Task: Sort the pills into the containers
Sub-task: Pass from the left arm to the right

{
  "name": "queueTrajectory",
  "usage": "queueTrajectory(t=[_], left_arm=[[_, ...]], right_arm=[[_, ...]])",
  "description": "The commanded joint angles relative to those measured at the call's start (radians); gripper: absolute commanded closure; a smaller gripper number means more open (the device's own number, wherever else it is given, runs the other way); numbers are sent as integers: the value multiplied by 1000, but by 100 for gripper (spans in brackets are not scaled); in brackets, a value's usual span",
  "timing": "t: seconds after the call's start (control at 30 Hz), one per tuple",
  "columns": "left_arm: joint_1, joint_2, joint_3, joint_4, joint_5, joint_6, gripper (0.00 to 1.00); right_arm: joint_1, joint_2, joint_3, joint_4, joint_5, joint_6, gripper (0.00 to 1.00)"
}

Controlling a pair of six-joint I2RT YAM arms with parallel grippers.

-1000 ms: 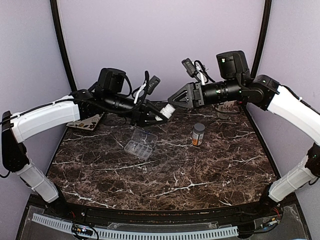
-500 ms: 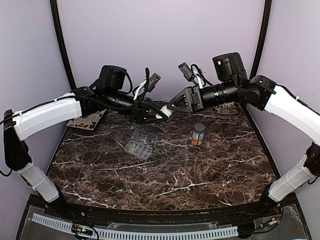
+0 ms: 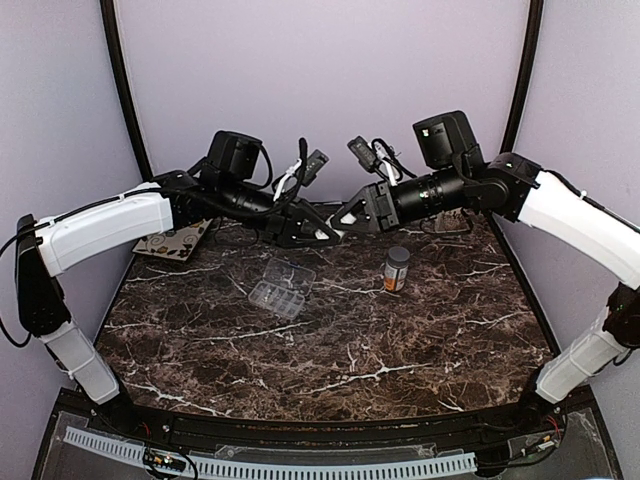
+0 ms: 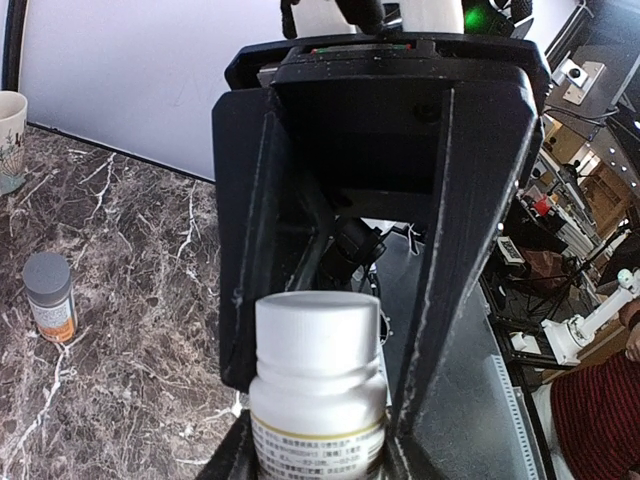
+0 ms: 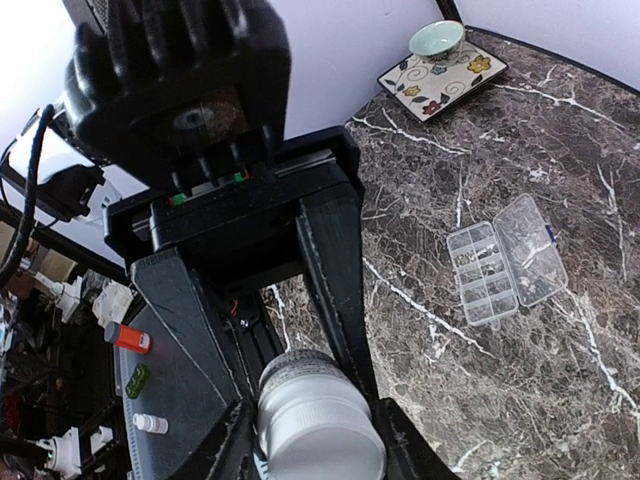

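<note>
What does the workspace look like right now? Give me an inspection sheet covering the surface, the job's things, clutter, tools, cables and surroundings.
Surface: dark marble tabletop with white veins; no spills seen.
Job's things: clear organizer box lying open mid-table; white bottle held in the air; gray-capped amber bottle upright on the table.
Clutter: patterned tile with a small bowl on it, left rear; mug, right rear.
Tools: left tool shut on the white bottle's body; right tool closed around its cap.
Cables: black cables loop above both wrists, off the table.
Surroundings: pale purple walls; black corner posts.
</note>
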Motion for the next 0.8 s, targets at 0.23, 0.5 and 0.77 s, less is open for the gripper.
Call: queueTrajectory(t=[0.23, 0.5, 0.77], left_arm=[[12, -16, 20, -24, 14, 13, 100], [23, -54, -44, 18, -46, -17, 85], [28, -114, -136, 58, -104, -39, 72]], right_arm=[[11, 4, 25, -7, -13, -10, 91], [11, -22, 0, 22, 11, 12, 98], [11, -31, 1, 26, 45, 16, 99]])
